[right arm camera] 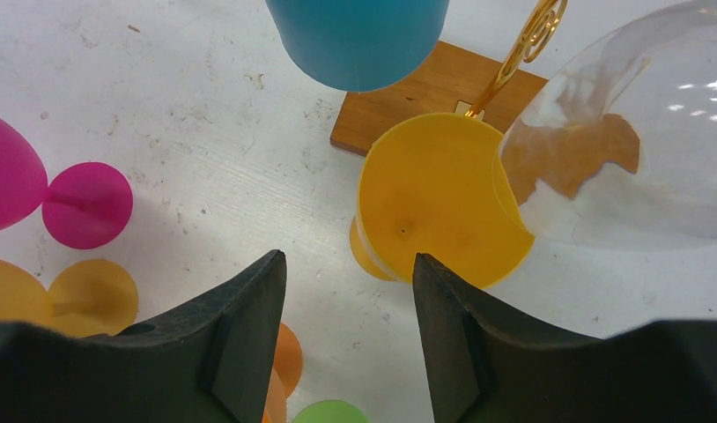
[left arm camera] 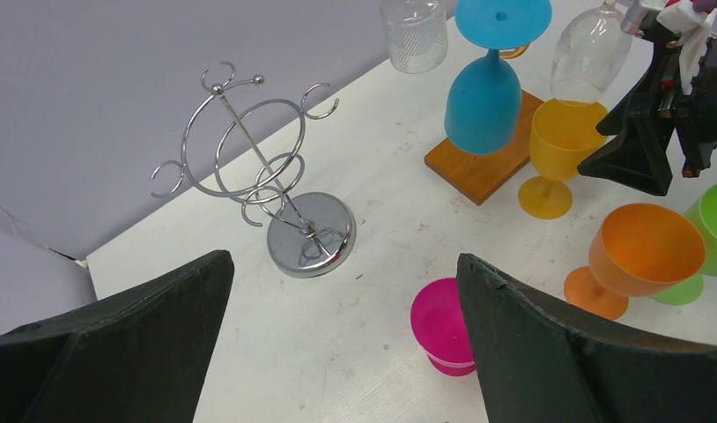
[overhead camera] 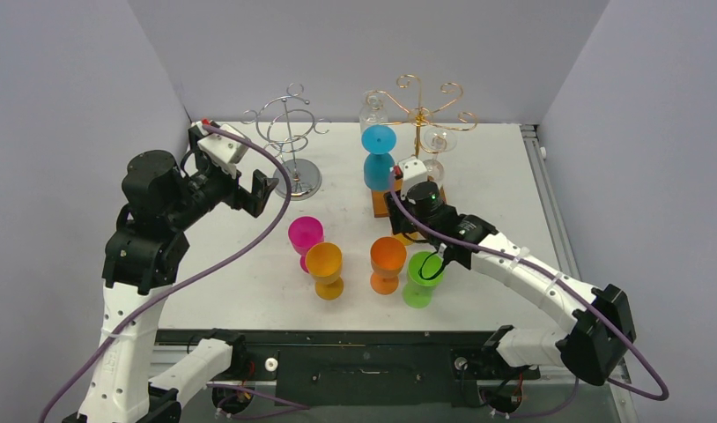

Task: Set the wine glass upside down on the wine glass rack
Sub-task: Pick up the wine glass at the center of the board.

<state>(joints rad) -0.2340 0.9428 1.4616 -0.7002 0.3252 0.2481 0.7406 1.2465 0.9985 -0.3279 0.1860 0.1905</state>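
Note:
A gold wine glass rack [overhead camera: 417, 101] stands on a wooden base [left arm camera: 483, 167] at the back. On it a blue wine glass [overhead camera: 379, 157] hangs upside down, beside two clear glasses [left arm camera: 593, 53]. A yellow wine glass [right arm camera: 434, 203] stands upright next to the base. My right gripper [right arm camera: 347, 260] hovers open just short of it, with nothing between its fingers. Raised at the left, my left gripper [left arm camera: 343, 260] is wide open and empty, above the table near a pink glass [left arm camera: 443, 326].
An empty silver rack [overhead camera: 289, 132] stands on its round base [left arm camera: 311, 233] at the back left. Upright in the middle are the pink glass [overhead camera: 305, 238], an amber glass [overhead camera: 324, 269], an orange glass [overhead camera: 388, 263] and a green glass [overhead camera: 423, 278].

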